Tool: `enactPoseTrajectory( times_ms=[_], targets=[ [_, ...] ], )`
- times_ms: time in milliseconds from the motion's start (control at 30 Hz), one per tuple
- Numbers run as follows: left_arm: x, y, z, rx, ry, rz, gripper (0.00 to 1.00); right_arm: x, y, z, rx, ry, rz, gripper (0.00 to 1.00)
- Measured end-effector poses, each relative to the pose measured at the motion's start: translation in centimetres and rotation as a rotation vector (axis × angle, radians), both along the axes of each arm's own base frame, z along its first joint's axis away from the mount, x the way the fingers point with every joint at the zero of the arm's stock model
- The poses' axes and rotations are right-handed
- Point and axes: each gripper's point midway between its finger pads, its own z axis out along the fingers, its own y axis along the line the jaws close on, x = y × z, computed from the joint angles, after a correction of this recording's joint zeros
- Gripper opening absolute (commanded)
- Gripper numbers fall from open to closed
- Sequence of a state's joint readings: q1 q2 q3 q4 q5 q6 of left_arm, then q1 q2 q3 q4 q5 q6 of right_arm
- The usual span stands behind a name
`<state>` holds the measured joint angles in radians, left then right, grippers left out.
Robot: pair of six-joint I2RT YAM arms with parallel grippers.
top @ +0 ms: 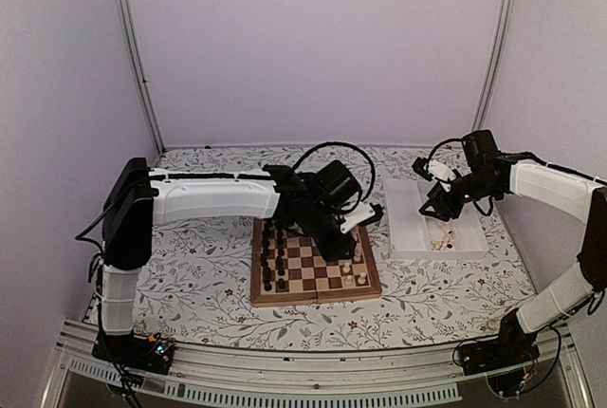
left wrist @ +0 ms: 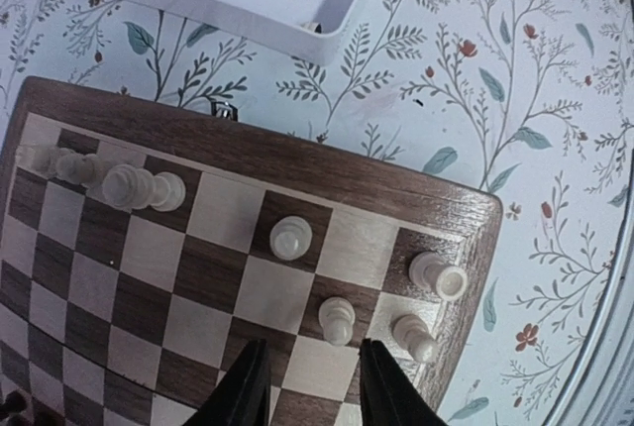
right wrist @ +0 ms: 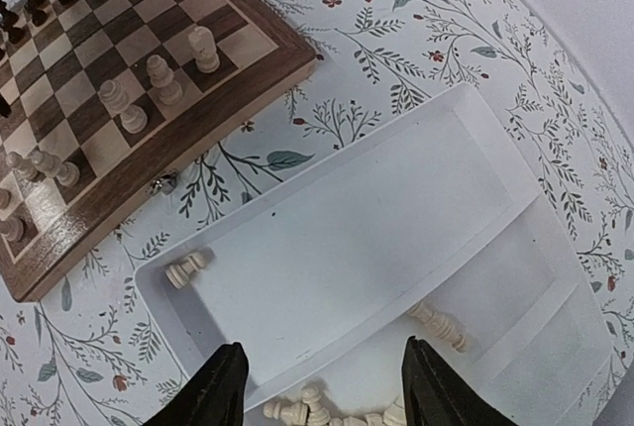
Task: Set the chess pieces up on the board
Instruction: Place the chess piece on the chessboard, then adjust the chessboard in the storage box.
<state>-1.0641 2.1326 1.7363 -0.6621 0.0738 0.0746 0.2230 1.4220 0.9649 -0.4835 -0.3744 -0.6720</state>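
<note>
A: Where do my left jaws stand?
B: Your left jaws are spread and empty, pointing down over the board near its tray-side rim. Your forearm lies level across the desk.
A: And the right?
B: Your right jaws are spread too, empty, above the white tray, with the arm bent in from the right. Some chess pieces stand on the board; others lie in the tray.

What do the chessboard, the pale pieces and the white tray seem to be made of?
The square checkered chessboard looks like satin-finished wood: grain streaks show in its brown rim. The small pale cream chess pieces look like turned light wood, though plastic cannot be ruled out. The white rectangular tray seems moulded matte plastic: uniform, rounded ridges.
</note>
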Motion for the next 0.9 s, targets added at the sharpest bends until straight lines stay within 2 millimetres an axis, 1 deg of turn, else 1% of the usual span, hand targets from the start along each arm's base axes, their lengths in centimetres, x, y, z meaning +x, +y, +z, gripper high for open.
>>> enactPoseTrajectory(
  times_ms=[133,267,400,500,567,733,900],
  targets=[
    [0.2,0.5,3.3,-0.066,-0.026,0.008,0.35,1.5,-0.9,-0.2,-0.110,-0.006,0.028,0.55],
    [0.7,0.9,6.5,-0.153,-0.060,0.031,0.36,1.7,-1.9,-1.2,-0.218,0.019,0.079,0.56],
    [1.6,1.1,8.4,-0.235,-0.088,0.065,0.36,1.9,-1.8,-1.9,-0.259,0.057,0.143,0.56],
    [2.4,1.2,9.0,-0.276,-0.094,0.090,0.36,2.3,-1.2,-3.1,-0.281,0.082,0.187,0.56],
    [2.9,1.2,9.2,-0.294,-0.096,0.106,0.36,2.0,-0.9,-4.6,-0.305,0.112,0.223,0.56],
    [3.8,1.5,9.3,-0.313,-0.097,0.133,0.36,0.5,0.3,-7.7,-0.371,0.166,0.326,0.57],
    [4.0,1.9,8.4,-0.307,-0.082,0.145,0.36,-1.3,1.3,-9.4,-0.427,0.191,0.423,0.58]
  ],
)
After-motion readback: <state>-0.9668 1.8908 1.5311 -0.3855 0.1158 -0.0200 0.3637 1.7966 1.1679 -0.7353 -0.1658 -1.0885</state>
